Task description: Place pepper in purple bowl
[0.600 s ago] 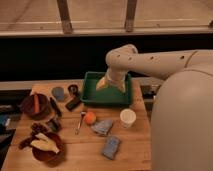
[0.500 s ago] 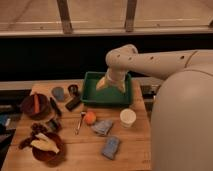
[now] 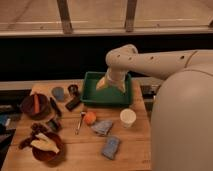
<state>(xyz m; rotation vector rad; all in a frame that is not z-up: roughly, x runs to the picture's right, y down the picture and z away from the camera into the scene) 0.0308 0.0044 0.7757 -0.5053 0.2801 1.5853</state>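
Note:
The purple bowl [image 3: 27, 107] sits at the left edge of the wooden table. A long orange-red piece that looks like the pepper [image 3: 36, 103] lies inside it. My gripper [image 3: 111, 84] hangs at the end of the white arm over the green tray [image 3: 95, 97] at the back middle of the table, well to the right of the bowl. Nothing shows in the gripper.
A reddish-brown bowl with pale yellow pieces [image 3: 46, 146] stands front left. An orange [image 3: 90, 118], a white cup [image 3: 128, 117], two blue-grey cloths [image 3: 102, 127] [image 3: 111, 147], a utensil [image 3: 80, 123], a blue cup [image 3: 58, 93], a dark can [image 3: 73, 89] and a black object [image 3: 73, 103] lie around.

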